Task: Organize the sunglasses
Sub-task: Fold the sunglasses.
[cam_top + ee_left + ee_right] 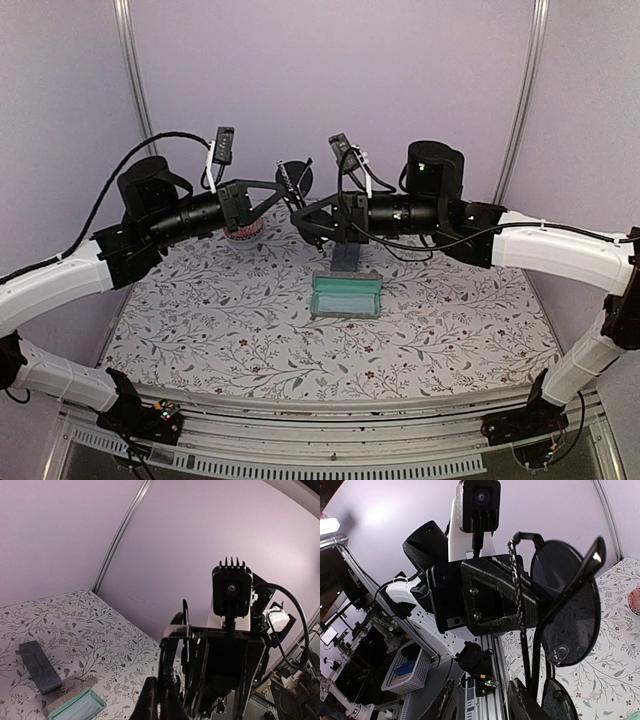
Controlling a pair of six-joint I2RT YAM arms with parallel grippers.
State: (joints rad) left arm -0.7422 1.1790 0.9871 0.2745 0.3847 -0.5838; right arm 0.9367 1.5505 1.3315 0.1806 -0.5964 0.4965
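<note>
The left gripper (285, 192) is clamping the dark-lensed sunglasses (565, 605) aloft toward twelve o'clock, with the right gripper (303, 215) hovering alongside, fingers apart. The teal case (347, 298) is lying open at centre, so the stowing is looking not yet done.

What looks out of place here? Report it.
The sunglasses hang in mid-air, pinched at their thin frame by the left gripper, close to the right gripper and well above the table. The open teal case below holds no glasses, only a pale lining or cloth.
</note>
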